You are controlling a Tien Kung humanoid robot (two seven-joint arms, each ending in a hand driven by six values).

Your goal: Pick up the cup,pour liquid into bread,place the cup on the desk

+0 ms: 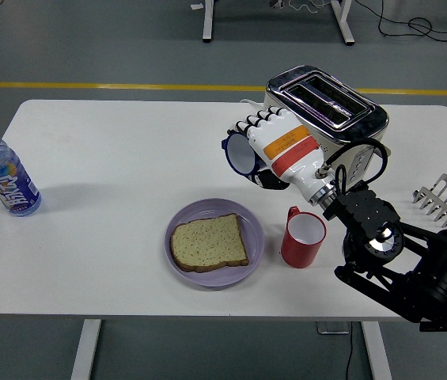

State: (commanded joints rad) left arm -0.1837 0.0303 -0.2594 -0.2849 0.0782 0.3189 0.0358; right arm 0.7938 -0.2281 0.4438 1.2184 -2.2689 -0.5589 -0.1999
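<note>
I'm holding the blue cup (242, 153) in my right hand (274, 149), fingers wrapped tight around its body, and I'm carrying it on its side with the mouth facing left. That tilt is the pouring pose, so I judge the pour is the step in hand. No stream is showing from the rim, and I cannot tell whether anything is inside.

Taking the plate (177, 222) as my landmark: the bread (208, 242) is lying flat in the middle of it, and my cup is hanging in the air beyond its far right edge, not yet above the slice. For liquid to land on the bread I am thinking the mouth needs to come nearer and a little left, over the slice, or the spill will hit bare table (112, 158).

A red mug (303, 237) is standing upright just right of the plate, handle toward the far side, right under my forearm. I'm keeping the wrist high, presumably to clear it; a low swing could knock it.

The toaster (334, 111) is sitting farther back and right of the plate, close behind my hand. A water bottle (4, 176) is standing well to the plate's left, out of my way. A small metal rack (444, 199) is far right of the plate.

My left arm is not showing.
</note>
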